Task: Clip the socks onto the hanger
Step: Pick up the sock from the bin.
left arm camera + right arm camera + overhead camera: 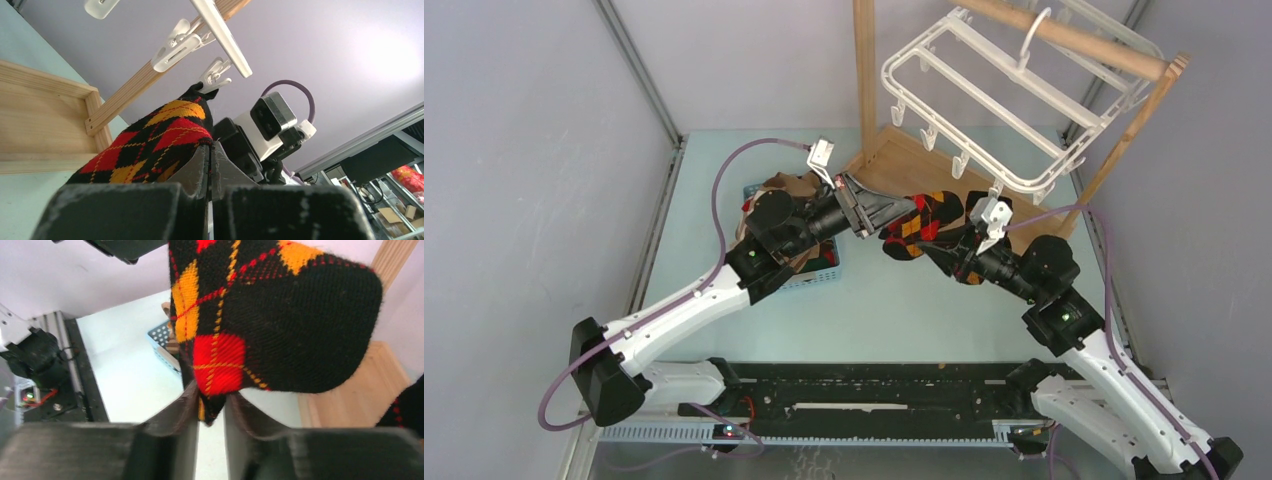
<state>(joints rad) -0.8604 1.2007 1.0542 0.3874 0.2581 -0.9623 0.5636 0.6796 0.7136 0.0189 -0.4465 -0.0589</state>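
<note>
Fabric of a black argyle sock [280, 315] with red, orange and yellow diamonds fills the right wrist view. Its lower corner is pinched between the two dark fingers of the right gripper [210, 402]. The rest bulges above the fingers and runs out of frame at the top.

The left gripper [210, 147] is clamped tight, with a thin edge of the same sock caught at its fingertips and the knit draping off to their left. From above, the sock spans between the two grippers, off the table. The exact grip points are lost among dark fabric and dark fingers.

Above and beyond the left fingertips, the sock's black tip reaches a small white clip [215, 77] of the white plastic frame hanger [1029, 188]. Whether the clip bites the sock cannot be made out. The hanger hooks over the rail of a tan wooden stand [1074, 38], its far side cut off by the frame edge.

Behind the left gripper, its arm covers much of a small blue plastic basket [819, 278] holding brown socks [786, 185].
</note>
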